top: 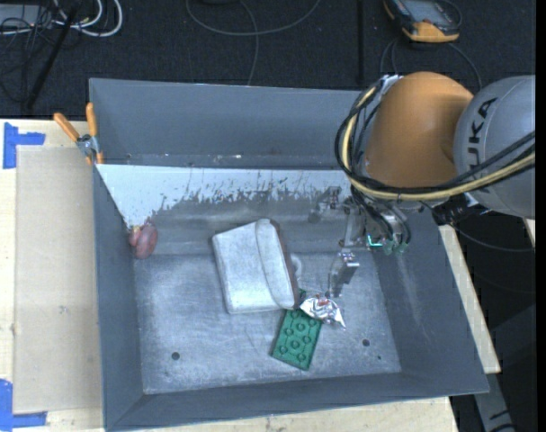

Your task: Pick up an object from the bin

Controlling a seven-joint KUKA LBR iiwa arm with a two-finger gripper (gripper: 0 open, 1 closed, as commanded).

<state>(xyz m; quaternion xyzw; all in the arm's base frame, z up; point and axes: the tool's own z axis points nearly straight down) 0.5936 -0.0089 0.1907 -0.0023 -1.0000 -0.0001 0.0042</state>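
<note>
Status: pick not yet made. The claw [336,288] is low inside the bin [210,120], right of centre, with its tip just above and beside a crumpled silver wrapper [323,310] showing a touch of red. The wrapper lies on the bin floor and nothing is seen lifted. Whether the claw is released or clenched cannot be told from this angle. The wrapper appears to touch the upper corner of a green studded plate [298,338], though the contact is hard to confirm. Judged remaining: closing on a thing, raising it clear of the bin.

Other contents: a pale folded pad [248,268] at centre, near the claw on its left; a small pink lump [144,238] against the left wall, well apart from the rest.

Surface: grey metal, scuffed and dull on the bottom, with a paler streaked band along the far wall.

Room: dark floor [281,43] beyond the bin, with loose cables [102,7] lying across it
</note>
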